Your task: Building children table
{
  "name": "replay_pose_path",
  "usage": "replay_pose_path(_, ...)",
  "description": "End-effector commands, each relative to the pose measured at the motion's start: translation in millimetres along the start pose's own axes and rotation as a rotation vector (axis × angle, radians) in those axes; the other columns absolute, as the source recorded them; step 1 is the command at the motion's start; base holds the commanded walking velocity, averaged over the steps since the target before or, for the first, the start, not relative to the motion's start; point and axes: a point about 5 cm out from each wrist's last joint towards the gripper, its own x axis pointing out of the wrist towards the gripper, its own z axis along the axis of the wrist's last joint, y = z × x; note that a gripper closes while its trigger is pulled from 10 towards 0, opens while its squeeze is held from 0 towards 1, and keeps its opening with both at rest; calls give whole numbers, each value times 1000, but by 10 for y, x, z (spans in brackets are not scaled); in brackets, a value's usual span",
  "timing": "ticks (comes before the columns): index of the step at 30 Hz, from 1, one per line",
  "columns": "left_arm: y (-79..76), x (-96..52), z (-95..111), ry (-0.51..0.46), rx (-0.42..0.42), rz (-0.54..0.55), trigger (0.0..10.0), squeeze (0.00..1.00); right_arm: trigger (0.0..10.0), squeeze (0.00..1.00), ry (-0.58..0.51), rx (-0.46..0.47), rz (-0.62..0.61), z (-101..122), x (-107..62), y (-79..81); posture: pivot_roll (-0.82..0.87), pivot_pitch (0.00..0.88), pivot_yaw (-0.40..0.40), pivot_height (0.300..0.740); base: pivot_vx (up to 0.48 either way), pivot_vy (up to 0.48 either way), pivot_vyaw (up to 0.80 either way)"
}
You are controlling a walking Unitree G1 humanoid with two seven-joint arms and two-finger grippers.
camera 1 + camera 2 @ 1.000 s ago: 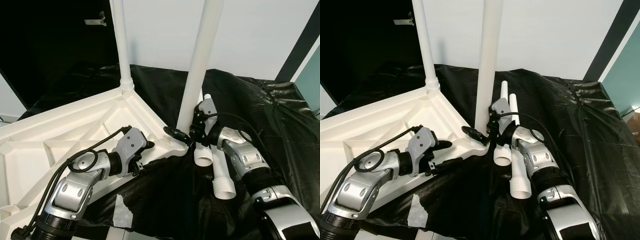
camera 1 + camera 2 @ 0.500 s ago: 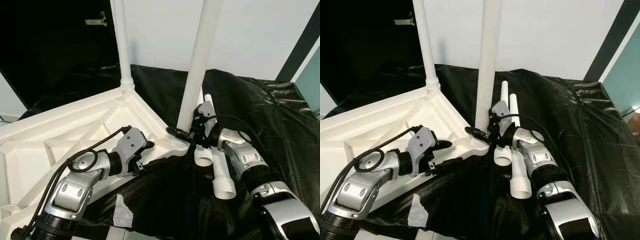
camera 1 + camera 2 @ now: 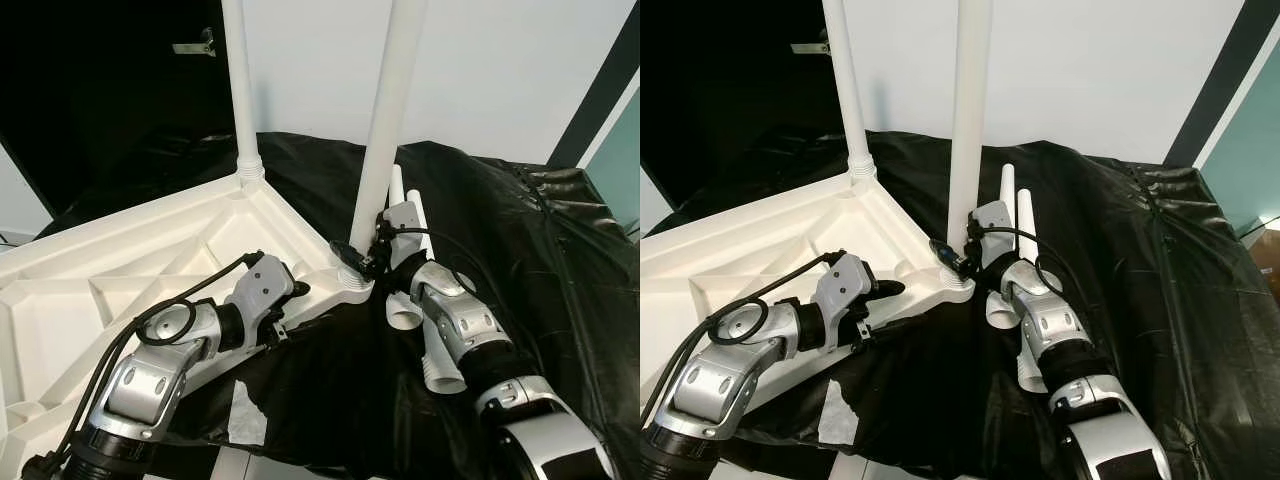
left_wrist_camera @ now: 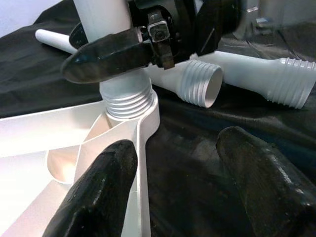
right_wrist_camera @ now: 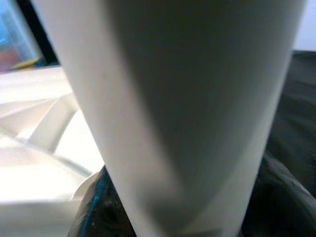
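Note:
A white children's table top (image 3: 120, 250) lies upside down, ribbed underside up, on a black sheet. One white leg (image 3: 240, 90) stands upright in its far corner socket. A second leg (image 3: 385, 130) stands in the near corner socket (image 4: 129, 101). My right gripper (image 3: 350, 256) is shut around this leg just above the threaded base. My left gripper (image 3: 310, 305) is open, its fingers (image 4: 94, 197) astride the table's rim beside that corner. Two loose legs (image 3: 405, 305) (image 3: 440, 360) lie on the sheet under my right arm.
The black sheet (image 3: 540, 250) covers the floor out to a white wall (image 3: 500, 70). A black door stands at the back left. A pale scrap of tape (image 3: 240, 410) sticks to the sheet near the table's front edge.
My right arm has swung left, closer to the corner, and the near leg now stands more upright. The left arm has stayed where it was.

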Motion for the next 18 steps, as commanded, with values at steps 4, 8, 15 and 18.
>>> replay_pose_path(4,0,-12,14,-1,6,51,10000,0,10000,0,48,33,-128,-137,-91,112,73,0,-75,740,0,0,0)
replay_pose_path(8,-6,-16,10,0,6,49,10000,0,10000,0,42,86,-248,-132,-134,188,72,0,-76,740,0,0,0)
replay_pose_path(15,-10,10,17,-1,9,39,10000,0,10000,0,69,149,-307,-126,-149,304,62,0,-69,740,0,0,0)
replay_pose_path(18,-8,21,25,-2,11,35,10000,0,10000,0,71,141,-322,-109,-162,282,61,0,-67,740,0,0,0)
